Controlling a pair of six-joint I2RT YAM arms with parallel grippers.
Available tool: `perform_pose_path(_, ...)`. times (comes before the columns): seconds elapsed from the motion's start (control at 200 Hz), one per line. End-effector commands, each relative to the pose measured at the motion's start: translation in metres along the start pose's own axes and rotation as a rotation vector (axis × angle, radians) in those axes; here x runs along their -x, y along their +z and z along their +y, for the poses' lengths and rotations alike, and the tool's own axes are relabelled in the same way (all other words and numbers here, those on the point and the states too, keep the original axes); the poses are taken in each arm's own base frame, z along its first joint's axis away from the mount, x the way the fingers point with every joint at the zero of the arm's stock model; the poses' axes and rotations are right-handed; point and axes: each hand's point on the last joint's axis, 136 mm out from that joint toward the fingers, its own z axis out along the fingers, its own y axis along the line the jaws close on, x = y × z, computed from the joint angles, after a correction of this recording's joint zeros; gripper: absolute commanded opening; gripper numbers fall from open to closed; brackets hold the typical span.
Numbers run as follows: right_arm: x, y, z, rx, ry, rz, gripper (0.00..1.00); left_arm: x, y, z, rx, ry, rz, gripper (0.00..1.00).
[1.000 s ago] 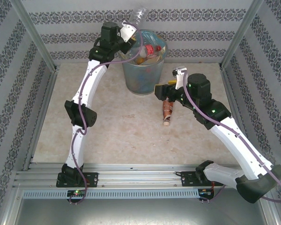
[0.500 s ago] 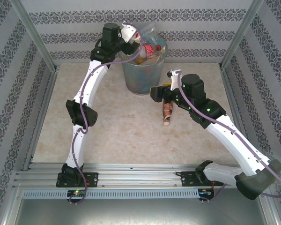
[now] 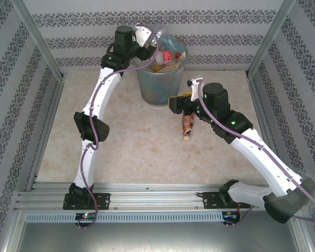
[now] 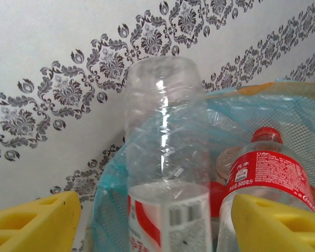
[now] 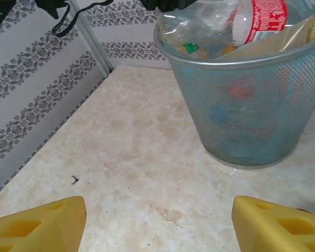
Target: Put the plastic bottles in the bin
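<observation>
Worktop: marbled beige, carrying the bin and one loose bottle. Bin: grey mesh wastebasket with blue liner, at the middle of the far edge, heaped to the rim with bottles, a red-labelled cola bottle on top. Left gripper: over the bin's far-left rim, jaws parted, with a gap either side of a clear bottle standing base-up between them, its lower end inside the liner. Right gripper: raised beside the bin, jaws wide, nothing between them. Brown-labelled bottle: lying on the worktop just near-right of the bin, under the right gripper. Progress: judged nearly complete; this one bottle remains.
</observation>
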Motion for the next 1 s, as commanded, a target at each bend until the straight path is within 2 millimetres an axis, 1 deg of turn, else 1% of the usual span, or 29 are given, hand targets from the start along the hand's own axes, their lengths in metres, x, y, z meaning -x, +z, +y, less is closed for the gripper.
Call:
perform_pose_path(0.0, 0.026, 0.006, -0.009, -0.045, -0.018, -0.040, 0.71, 0.053, -0.044, 0.015, 0.011, -0.109, -0.107, 0.74)
perform_pose_path(0.06, 0.040, 0.013, -0.014, -0.056, 0.003, -0.066, 0.69, 0.066, -0.061, 0.012, -0.016, -0.152, -0.124, 0.74)
perform_pose_path(0.105, 0.057, 0.018, -0.015, -0.055, 0.006, -0.100, 0.67, 0.076, -0.075, 0.008, -0.040, -0.178, -0.135, 0.74)
perform_pose_path(0.2, 0.098, 0.042, -0.017, -0.054, -0.010, -0.148, 0.64, 0.092, -0.099, 0.005, -0.072, -0.252, -0.153, 0.75)
perform_pose_path(0.225, 0.105, 0.054, -0.019, -0.056, -0.017, -0.148, 0.64, 0.095, -0.105, 0.003, -0.088, -0.262, -0.156, 0.75)
perform_pose_path(0.295, 0.137, 0.074, -0.022, -0.054, -0.018, -0.185, 0.61, 0.096, -0.116, -0.004, -0.123, -0.302, -0.144, 0.76)
perform_pose_path(0.33, 0.145, 0.092, -0.030, -0.064, -0.012, -0.186, 0.60, 0.094, -0.121, -0.006, -0.130, -0.324, -0.131, 0.76)
perform_pose_path(0.365, 0.161, 0.101, -0.034, -0.070, -0.009, -0.215, 0.59, 0.090, -0.125, -0.009, -0.138, -0.345, -0.115, 0.76)
perform_pose_path(0.39, 0.167, 0.113, -0.040, -0.078, -0.002, -0.220, 0.58, 0.087, -0.126, -0.012, -0.149, -0.356, -0.102, 0.76)
perform_pose_path(0.4, 0.173, 0.113, -0.040, -0.078, -0.001, -0.231, 0.58, 0.086, -0.127, -0.012, -0.151, -0.360, -0.098, 0.76)
perform_pose_path(0.405, 0.170, 0.118, -0.043, -0.082, 0.003, -0.221, 0.57, 0.085, -0.128, -0.013, -0.152, -0.361, -0.097, 0.76)
perform_pose_path(0.42, 0.175, 0.124, -0.045, -0.080, 0.008, -0.225, 0.56, 0.083, -0.129, -0.014, -0.153, -0.366, -0.090, 0.76)
perform_pose_path(0.465, 0.184, 0.134, -0.051, -0.073, 0.039, -0.223, 0.52, 0.077, -0.132, -0.016, -0.152, -0.379, -0.073, 0.76)
perform_pose_path(0.485, 0.181, 0.144, -0.055, -0.067, 0.069, -0.197, 0.50, 0.072, -0.132, -0.017, -0.148, -0.385, -0.061, 0.76)
perform_pose_path(0.505, 0.186, 0.143, -0.054, -0.056, 0.091, -0.195, 0.49, 0.069, -0.134, -0.017, -0.143, -0.390, -0.053, 0.76)
perform_pose_path(0.515, 0.182, 0.148, -0.057, -0.052, 0.106, -0.175, 0.49, 0.066, -0.134, -0.017, -0.138, -0.394, -0.045, 0.76)
perform_pose_path(0.535, 0.185, 0.147, -0.055, -0.038, 0.122, -0.166, 0.48, 0.063, -0.135, -0.018, -0.134, -0.403, -0.036, 0.76)
perform_pose_path(0.58, 0.178, 0.153, -0.054, -0.022, 0.133, -0.120, 0.49, 0.055, -0.138, -0.017, -0.118, -0.419, -0.015, 0.76)
perform_pose_path(0.679, 0.153, 0.150, -0.061, -0.077, 0.133, -0.024, 0.52, 0.043, -0.147, -0.022, -0.111, -0.462, -0.013, 0.76)
perform_pose_path(0.749, 0.145, 0.130, -0.059, -0.103, 0.131, 0.000, 0.53, 0.035, -0.154, -0.028, -0.123, -0.486, -0.046, 0.75)
perform_pose_path(0.769, 0.136, 0.128, -0.062, -0.116, 0.132, 0.018, 0.53, 0.034, -0.156, -0.030, -0.125, -0.492, -0.061, 0.75)
perform_pose_path(0.779, 0.139, 0.121, -0.060, -0.117, 0.127, 0.003, 0.53, 0.035, -0.158, -0.031, -0.128, -0.494, -0.071, 0.75)
perform_pose_path(0.804, 0.137, 0.112, -0.060, -0.128, 0.125, -0.005, 0.53, 0.034, -0.162, -0.035, -0.137, -0.493, -0.089, 0.75)
perform_pose_path(0.839, 0.128, 0.100, -0.063, -0.152, 0.121, -0.009, 0.54, 0.030, -0.167, -0.039, -0.149, -0.491, -0.102, 0.75)
perform_pose_path(0.844, 0.131, 0.097, -0.063, -0.154, 0.119, -0.019, 0.54, 0.030, -0.168, -0.040, -0.151, -0.490, -0.104, 0.75)
perform_pose_path(0.854, 0.125, 0.097, -0.065, -0.164, 0.119, -0.012, 0.54, 0.028, -0.169, -0.042, -0.154, -0.490, -0.103, 0.75)
perform_pose_path(0.899, 0.121, 0.076, -0.065, -0.183, 0.107, -0.041, 0.55, 0.021, -0.175, -0.047, -0.163, -0.487, -0.094, 0.75)
perform_pose_path(0.949, 0.110, 0.057, -0.069, -0.217, 0.097, -0.050, 0.56, 0.015, -0.184, -0.052, -0.171, -0.479, -0.079, 0.75)
perform_pose_path(0.994, 0.095, 0.045, -0.074, -0.250, 0.094, -0.040, 0.57, 0.008, -0.190, -0.057, -0.178, -0.463, -0.064, 0.75)
